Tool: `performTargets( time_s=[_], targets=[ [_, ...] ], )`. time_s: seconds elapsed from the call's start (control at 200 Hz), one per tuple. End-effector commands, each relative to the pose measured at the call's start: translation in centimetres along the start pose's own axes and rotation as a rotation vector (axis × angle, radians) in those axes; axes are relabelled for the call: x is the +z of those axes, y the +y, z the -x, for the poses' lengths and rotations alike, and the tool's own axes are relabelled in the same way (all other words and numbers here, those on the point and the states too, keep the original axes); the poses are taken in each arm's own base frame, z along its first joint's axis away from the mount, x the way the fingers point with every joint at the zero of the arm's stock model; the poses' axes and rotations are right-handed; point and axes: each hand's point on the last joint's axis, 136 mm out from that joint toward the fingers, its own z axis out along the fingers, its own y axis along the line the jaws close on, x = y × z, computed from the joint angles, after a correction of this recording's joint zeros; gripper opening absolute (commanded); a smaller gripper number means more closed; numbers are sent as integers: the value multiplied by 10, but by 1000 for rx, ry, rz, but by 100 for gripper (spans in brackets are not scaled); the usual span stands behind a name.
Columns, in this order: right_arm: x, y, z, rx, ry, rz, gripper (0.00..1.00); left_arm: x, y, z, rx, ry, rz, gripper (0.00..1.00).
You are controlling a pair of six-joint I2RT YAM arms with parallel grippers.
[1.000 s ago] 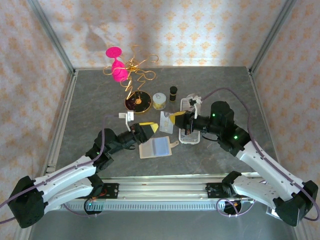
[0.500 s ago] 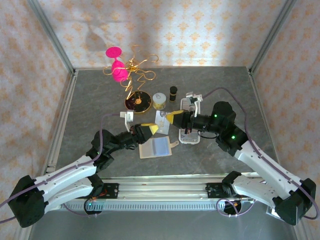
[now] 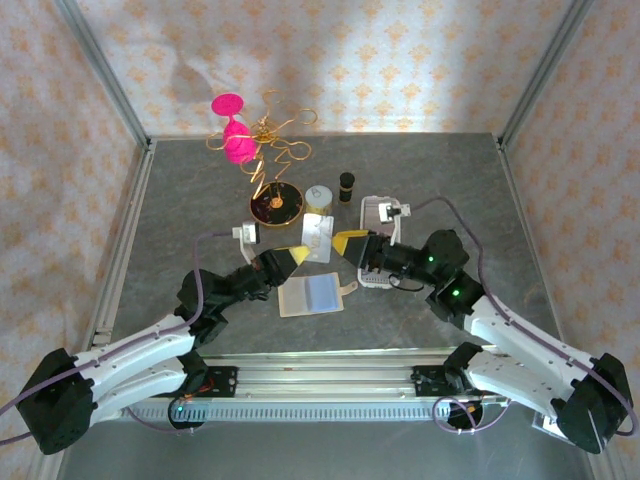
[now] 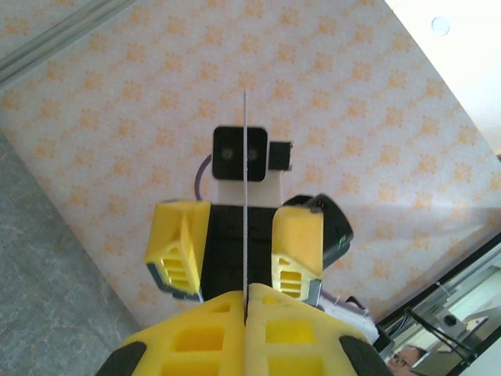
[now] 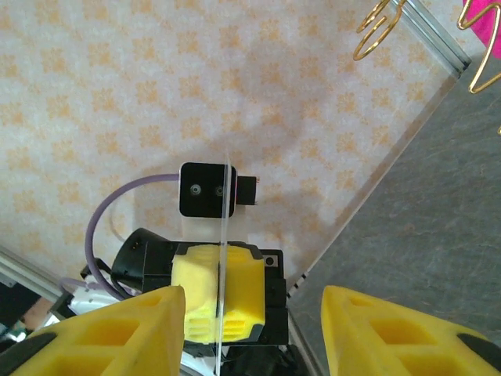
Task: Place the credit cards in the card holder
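Gripping the whitish card by one edge, the left claw was clamped shut on it, holding it up off the table just behind the beige wallet, which lay open with its bluish sleeves showing. The right claw stood open, one finger either side of the card, not touching. Risks as I judged them: right fingers could clip the card on pull-back and twist it in that small pinch; a one-handed push-in could shove the loose wallet.
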Motion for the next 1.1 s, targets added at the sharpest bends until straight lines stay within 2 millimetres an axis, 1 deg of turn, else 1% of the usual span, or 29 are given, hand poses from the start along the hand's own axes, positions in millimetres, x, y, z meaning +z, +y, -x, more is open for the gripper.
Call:
performTargets(
  time_s=[0.0, 0.075, 0.19, 0.325, 0.461, 0.516, 0.551, 0.626, 0.691, 0.766, 0.861, 0.881, 0.901, 0.916, 0.931, 0.951, 0.981, 1.001, 1.026, 1.051, 1.096],
  targets=[
    [-7, 34, 25, 15, -151, 120, 46, -2, -25, 16, 0, -76, -95, 0],
    [-5, 37, 21, 21, -146, 134, 44, -2, -24, 15, -5, -71, -90, 0],
    [-3, 42, 24, 14, -153, 151, 42, -2, -23, 14, -9, -66, -87, 0],
    [7, 46, 22, 14, -120, 167, 40, -2, -23, 14, -11, -65, -87, 0],
    [18, 41, 17, 9, -84, 131, 39, -3, -24, 14, -12, -68, -91, 0],
    [19, 41, 17, 12, -85, 133, 37, -3, -24, 14, -12, -68, -92, 0],
    [20, 41, 18, 14, -87, 134, 34, -3, -24, 14, -12, -67, -92, 0],
    [20, 41, 18, 16, -87, 137, 26, -3, -24, 13, -12, -67, -92, 0],
    [20, 40, 17, 18, -87, 130, 15, -4, -22, 13, -9, -65, -83, 0],
    [21, 36, 16, 26, -87, 116, 0, -5, -20, 12, -6, -69, -72, 0],
    [22, 32, 14, 29, -80, 95, 0, -8, -17, 11, -13, -71, -63, 0],
    [21, 30, 14, 29, -81, 87, 0, -9, -15, 11, -15, -72, -54, 3],
    [21, 27, 13, 31, -80, 76, 0, -10, -12, 10, -20, -73, -39, 9],
    [20, 26, 12, 31, -81, 68, 0, -11, -9, 10, -23, -75, -27, 15],
    [20, 23, 12, 30, -81, 58, 0, -13, -5, 9, -28, -76, -12, 24],
    [19, 18, 10, 34, -80, 35, 0, -15, 0, 7, -33, -77, 6, 33],
    [19, 8, 7, 40, -78, -10, 0, -19, 10, 5, -40, -79, 45, 46],
    [18, -2, 4, 45, -75, -52, 0, -22, 17, 3, -43, -82, 76, 52],
    [17, -12, 1, 47, -69, -95, 0, -26, 27, 1, -46, -85, 119, 56],
    [16, -22, -4, 50, -60, -135, 0, -30, 39, -2, -48, -87, 166, 58],
    [14, -41, -12, 58, -43, -206, 0, -40, 60, -7, -49, -85, 267, 57]
  ],
)
